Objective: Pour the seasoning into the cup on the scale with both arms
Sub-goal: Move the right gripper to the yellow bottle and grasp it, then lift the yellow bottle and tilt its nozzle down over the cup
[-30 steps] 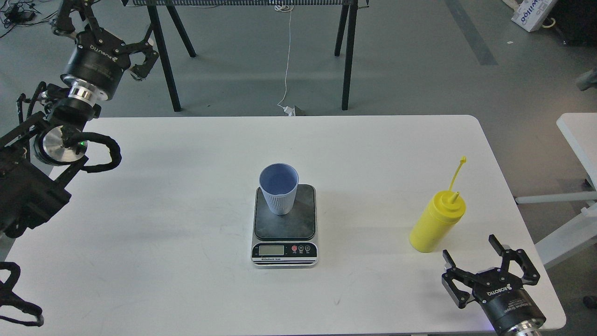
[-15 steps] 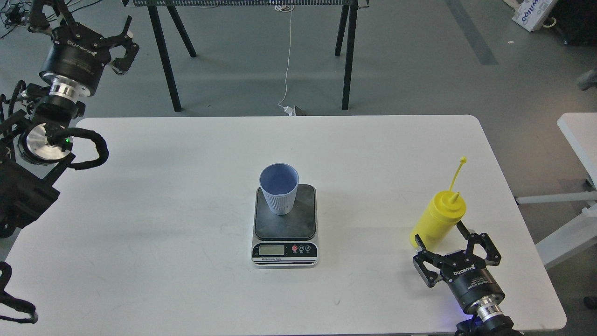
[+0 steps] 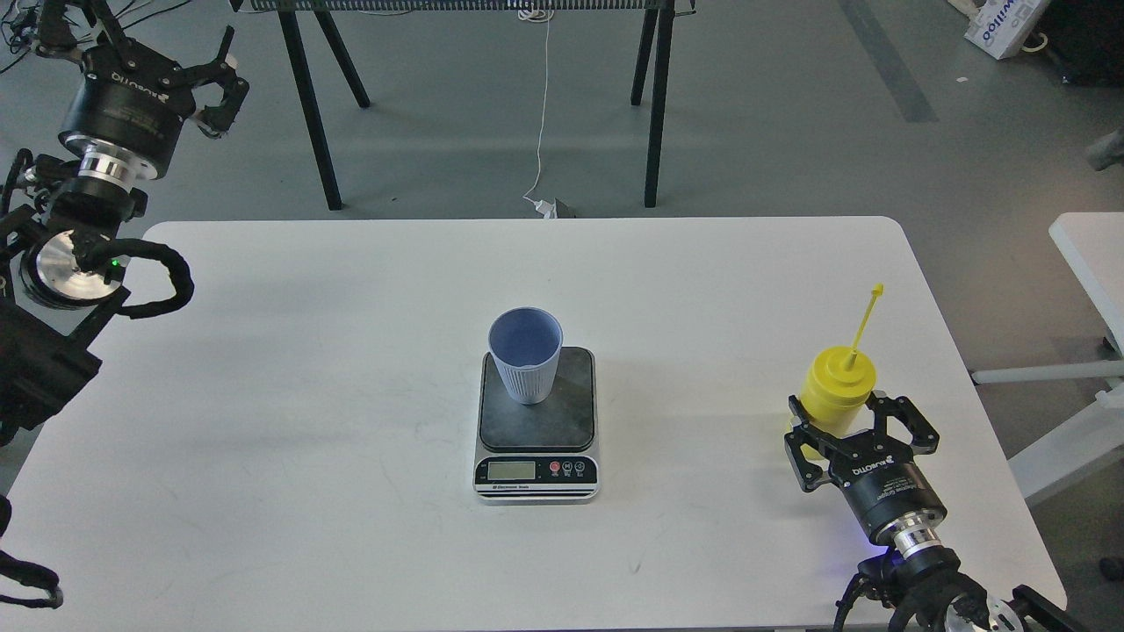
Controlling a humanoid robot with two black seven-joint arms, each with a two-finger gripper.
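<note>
The yellow squeeze bottle (image 3: 839,384) stands near the table's right edge, its cap strap (image 3: 866,318) sticking up. My right gripper (image 3: 846,411) is partly closed, its fingers on either side of the bottle's lower body, which hides the base. The light-blue ribbed cup (image 3: 525,355) stands upright on the dark plate of the scale (image 3: 536,439) at the table's middle. My left gripper (image 3: 221,86) is open and empty, raised far off to the back left, beyond the table's corner.
The white table (image 3: 351,351) carries only the scale, cup and bottle. Black trestle legs (image 3: 654,105) and a white cable (image 3: 540,114) stand on the floor behind. Another white table's edge (image 3: 1089,254) is at the right.
My right gripper has moved forward and left until its closing fingers flank the bottle, which now stands more upright. My left arm has drawn back and to the left.
</note>
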